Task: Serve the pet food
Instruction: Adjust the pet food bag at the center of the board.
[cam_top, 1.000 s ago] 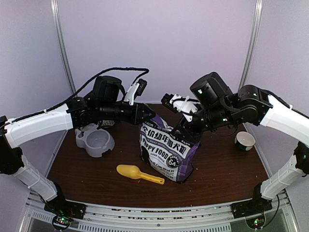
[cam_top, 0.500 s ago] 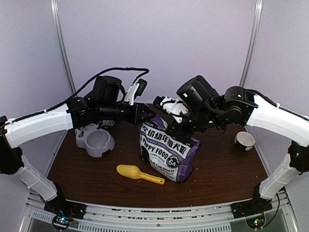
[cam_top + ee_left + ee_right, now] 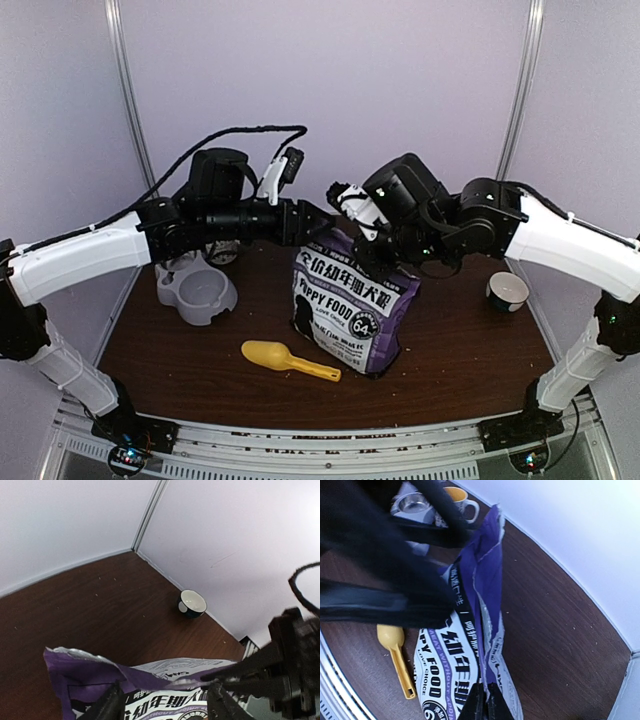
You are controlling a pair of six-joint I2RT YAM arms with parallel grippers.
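Pet food bag [image 3: 350, 310] stands upright near the middle of your brown table [image 3: 460, 350]. It is purple and white, printed "PUPPY FOOD", and its top is torn open. You cannot see the kibble itself from any view.

Closest to you, the yellow scoop [image 3: 287, 361] lies flat just in front of the bag on its left. Its handle points right, toward the bag's foot.

Your right gripper [image 3: 482, 695] has its fingers pinched together on the bag's upper edge, at the right side of the mouth. Your left gripper [image 3: 166, 686] is at the other side of the mouth with its fingers spread apart, gripping nothing. The torn purple edge runs just ahead of them; whether they touch the foil you cannot tell.

Farther back on the left sits the grey double bowl [image 3: 200, 292], apart from the bag, with a mug [image 3: 459, 502] just behind it. At the far right, near the wall, stands a small dark cup [image 3: 507, 291] with a white inside.
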